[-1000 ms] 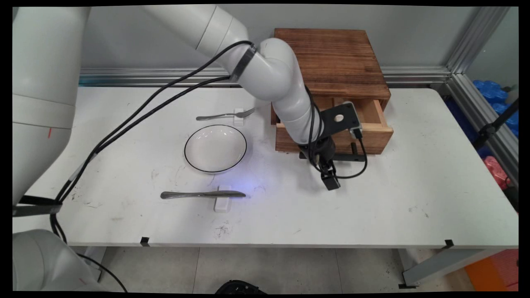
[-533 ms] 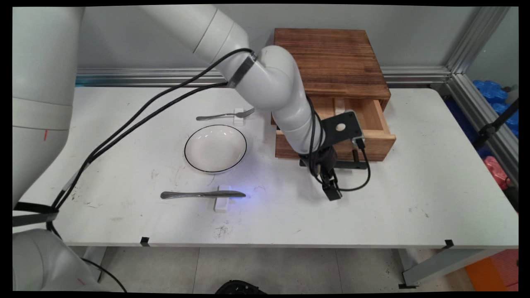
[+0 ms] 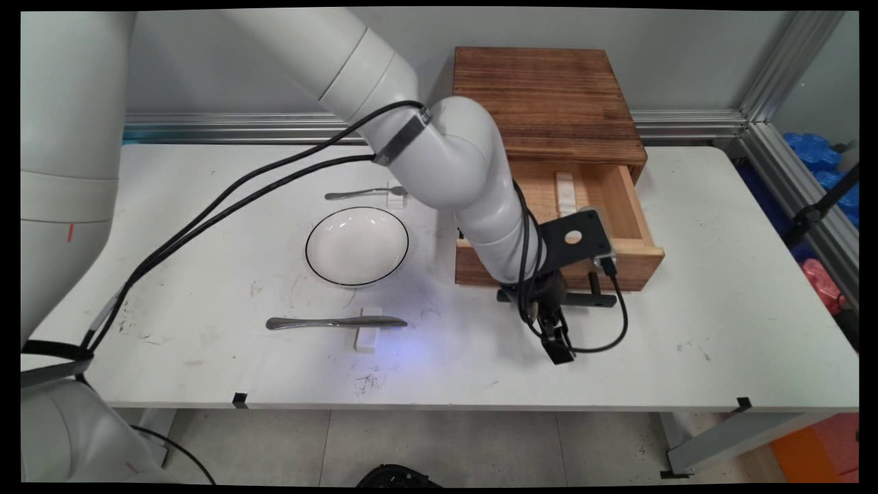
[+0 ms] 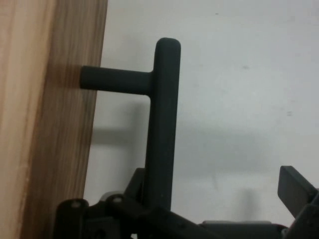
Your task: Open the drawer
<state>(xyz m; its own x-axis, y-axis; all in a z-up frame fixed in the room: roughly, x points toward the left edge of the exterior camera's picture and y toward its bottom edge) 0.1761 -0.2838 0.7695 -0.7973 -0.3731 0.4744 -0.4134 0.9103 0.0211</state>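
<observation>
A wooden box (image 3: 549, 103) stands at the back of the table, and its drawer (image 3: 617, 257) is pulled partway out toward the near edge. A black bar handle (image 3: 590, 300) (image 4: 162, 124) sticks out from the drawer front. My gripper (image 3: 551, 329) (image 4: 217, 181) is open and straddles this handle: one finger sits between the bar and the drawer front, while the other finger (image 4: 294, 186) stands well clear on the table side. A small white block (image 3: 564, 192) lies inside the drawer.
A white plate with a black rim (image 3: 357, 245) lies left of the box. A knife (image 3: 322, 322) rests on a white block (image 3: 367, 337) in front of it. A fork (image 3: 357, 194) lies behind it, partly hidden by my arm. Black cables hang across the left side.
The drawer has slid further out toward the table's near edge, uncovering the white block inside. My gripper moved the same way, hooked on the handle.
</observation>
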